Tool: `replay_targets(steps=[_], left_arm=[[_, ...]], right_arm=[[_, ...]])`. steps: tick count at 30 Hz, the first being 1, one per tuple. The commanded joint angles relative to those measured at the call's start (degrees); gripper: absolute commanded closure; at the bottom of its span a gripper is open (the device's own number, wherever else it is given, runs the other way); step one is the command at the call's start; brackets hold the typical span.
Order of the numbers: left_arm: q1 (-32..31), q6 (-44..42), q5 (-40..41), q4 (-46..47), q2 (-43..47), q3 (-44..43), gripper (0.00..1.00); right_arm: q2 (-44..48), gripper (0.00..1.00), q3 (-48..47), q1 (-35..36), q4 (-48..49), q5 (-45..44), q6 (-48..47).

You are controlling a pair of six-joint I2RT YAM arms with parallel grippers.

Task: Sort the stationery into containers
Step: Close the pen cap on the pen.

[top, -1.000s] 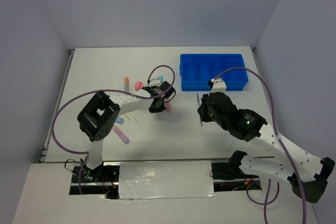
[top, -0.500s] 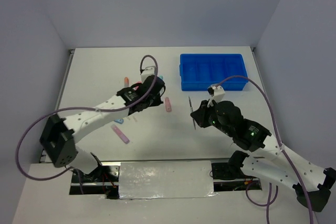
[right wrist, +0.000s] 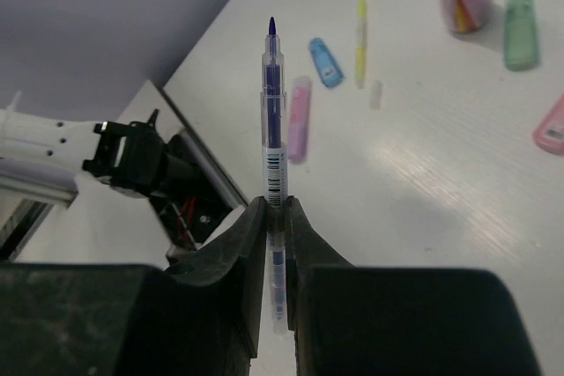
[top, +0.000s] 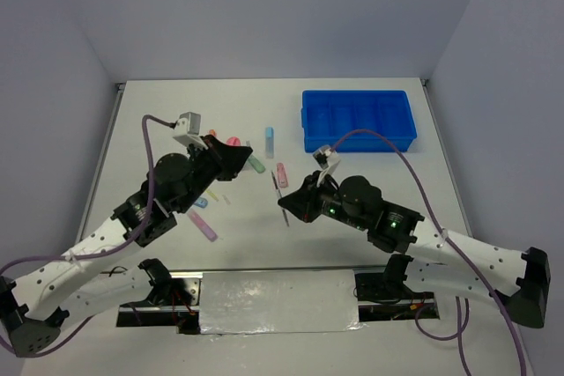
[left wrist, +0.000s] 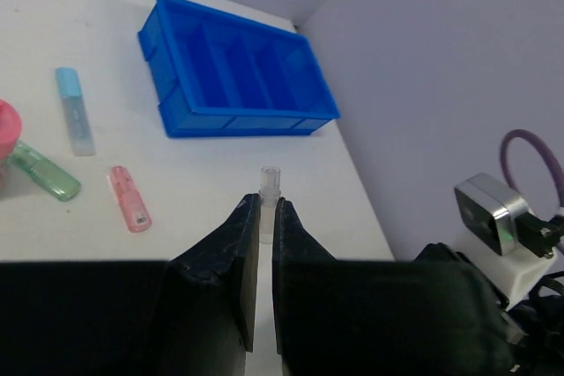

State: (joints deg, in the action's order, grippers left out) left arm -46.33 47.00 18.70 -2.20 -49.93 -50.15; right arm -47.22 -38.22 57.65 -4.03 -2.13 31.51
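Your left arm has risen over the table, its left pincer clamped on a small clear cap. Your right pincer, clamped on the dark slim pen, has moved left, away from the blue tray. You probably want to cap the pen first.

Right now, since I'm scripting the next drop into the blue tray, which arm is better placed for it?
Likely the right arm: its jaws are shut on the pen, and the blue tray sits on its half of the table. The left arm pinches only a small clear piece.
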Motion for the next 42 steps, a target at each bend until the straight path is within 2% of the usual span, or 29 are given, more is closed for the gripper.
replay_targets(steps=[1,11,21,42], left_arm=[[-0.1,1.9,-3.3,10.6,3.9,3.1,1.00],[-0.1,4.1,-6.0,16.2,8.5,8.7,1.00],[-0.1,3.9,-6.2,15.8,9.9,9.2,1.00],[-0.1,3.7,-6.5,15.5,9.5,9.7,1.00]], right_arm=[[-1.4,1.00,-0.8,4.0,12.3,-2.9,1.9],[-8.4,1.00,-5.6,10.3,16.3,-8.2,1.5],[-9.4,1.00,-7.2,10.3,13.4,-11.7,1.0],[-10.9,1.00,-9.2,10.3,12.3,-12.0,-0.1]])
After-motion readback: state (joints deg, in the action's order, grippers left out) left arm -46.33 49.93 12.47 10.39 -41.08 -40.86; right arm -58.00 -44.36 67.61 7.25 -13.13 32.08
